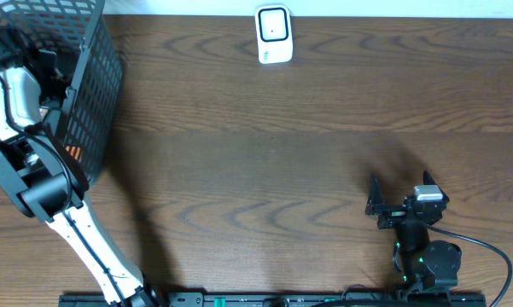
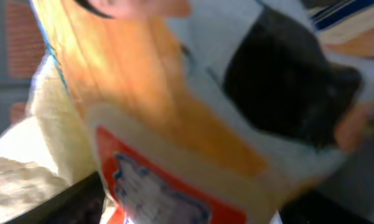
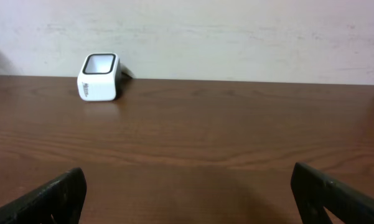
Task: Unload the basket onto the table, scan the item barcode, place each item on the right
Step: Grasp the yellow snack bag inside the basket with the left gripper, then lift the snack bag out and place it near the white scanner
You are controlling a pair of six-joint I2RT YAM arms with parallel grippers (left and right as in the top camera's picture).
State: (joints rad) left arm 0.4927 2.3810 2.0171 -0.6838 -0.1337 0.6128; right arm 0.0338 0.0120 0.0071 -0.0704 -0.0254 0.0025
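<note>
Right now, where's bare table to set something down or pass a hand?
Widest bare patch: the middle of the table, bordered by the basket and left arm on the left, the scanner at the far edge, and the right gripper front right. Right of the scanner is bare too. Crowded: the basket, filled with packages.

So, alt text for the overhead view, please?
The left arm reaches into a black mesh basket at a wooden table; a white scanner sits at the far edge, and the right gripper sits open near the front.
</note>
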